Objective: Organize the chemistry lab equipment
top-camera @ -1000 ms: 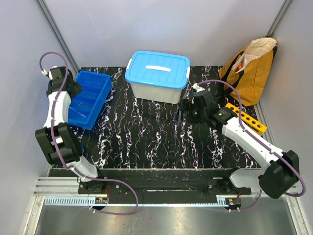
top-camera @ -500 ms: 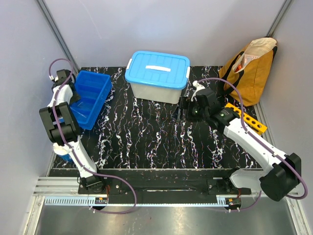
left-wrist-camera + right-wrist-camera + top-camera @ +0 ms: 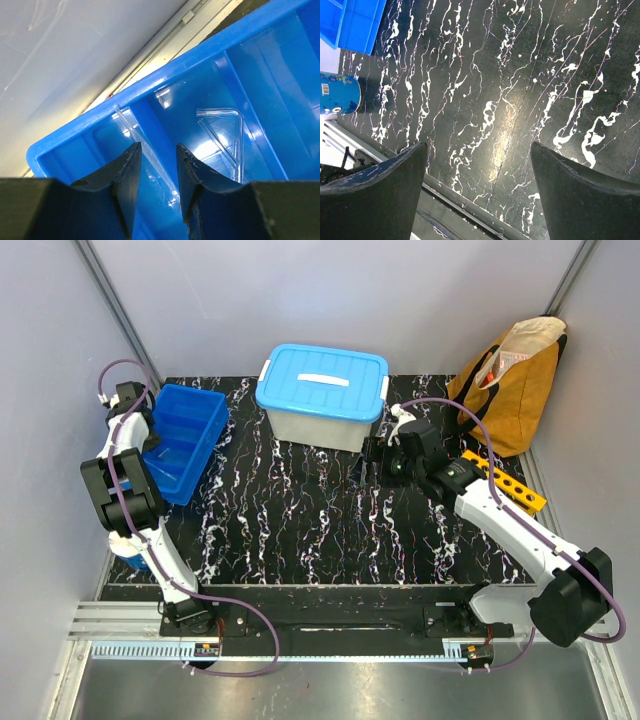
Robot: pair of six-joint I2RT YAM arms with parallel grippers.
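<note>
Two thin transparent tubes lie in the blue divided tray (image 3: pixel 190 62): a straight tube (image 3: pixel 125 121) leaning across a divider and a bent tube (image 3: pixel 220 111) in the neighbouring compartment. My left gripper (image 3: pixel 157 152) hovers above the tray's left side (image 3: pixel 168 398), its jaws a narrow gap apart and gripping nothing; the straight tube runs below that gap. The yellow-orange rack (image 3: pixel 508 480) with round holes lies at the table's right edge. My right gripper (image 3: pixel 373 460) stands wide open above bare table beside the tub, with nothing between its fingers (image 3: pixel 385 185).
A large white tub with a blue lid (image 3: pixel 322 390) stands at the back centre. A mustard fabric bag (image 3: pixel 515 385) leans in the back right corner. A blue can (image 3: pixel 337 95) stands near the table's front left edge, below the tray.
The left arm has moved down and its jaws have narrowed over the tray's left side. The right gripper has shifted slightly toward the tub, still wide open.
</note>
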